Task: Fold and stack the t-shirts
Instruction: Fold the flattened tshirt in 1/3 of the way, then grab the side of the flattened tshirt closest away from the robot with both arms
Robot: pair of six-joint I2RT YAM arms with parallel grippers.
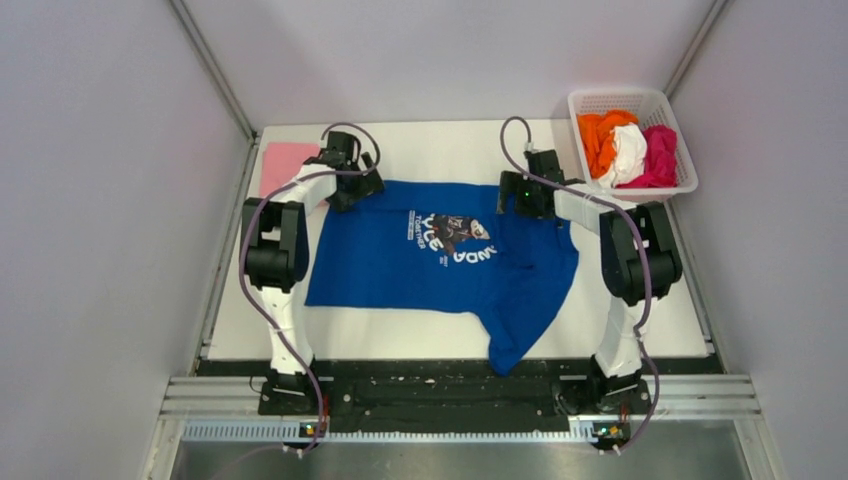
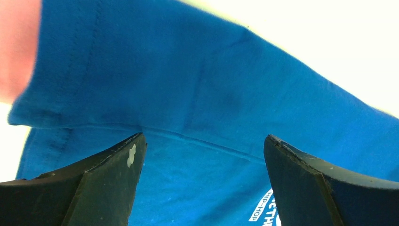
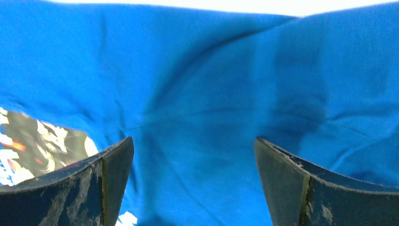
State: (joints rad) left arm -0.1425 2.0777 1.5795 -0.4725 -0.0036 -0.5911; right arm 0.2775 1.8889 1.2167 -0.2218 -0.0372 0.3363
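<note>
The royal-blue t-shirt (image 1: 400, 270) lies spread on the white table, its panda print (image 1: 452, 235) facing up and one sleeve hanging toward the front edge. My left gripper (image 1: 352, 188) is open just above the shirt's far left part; its wrist view shows blue cloth (image 2: 197, 94) between the spread jaws (image 2: 203, 141). My right gripper (image 1: 524, 196) is open over the far right part; its jaws (image 3: 194, 143) frame wrinkled blue cloth (image 3: 211, 108) beside the print (image 3: 33, 146). A folded pink t-shirt (image 1: 285, 165) lies at the far left and also shows in the left wrist view (image 2: 14, 47).
A white lattice basket (image 1: 618, 94) at the far right holds orange (image 1: 600, 135), white (image 1: 628, 150) and magenta (image 1: 660, 155) shirts. Grey walls close in the table on three sides. Bare white table (image 1: 400, 340) shows along the front, before the black base rail.
</note>
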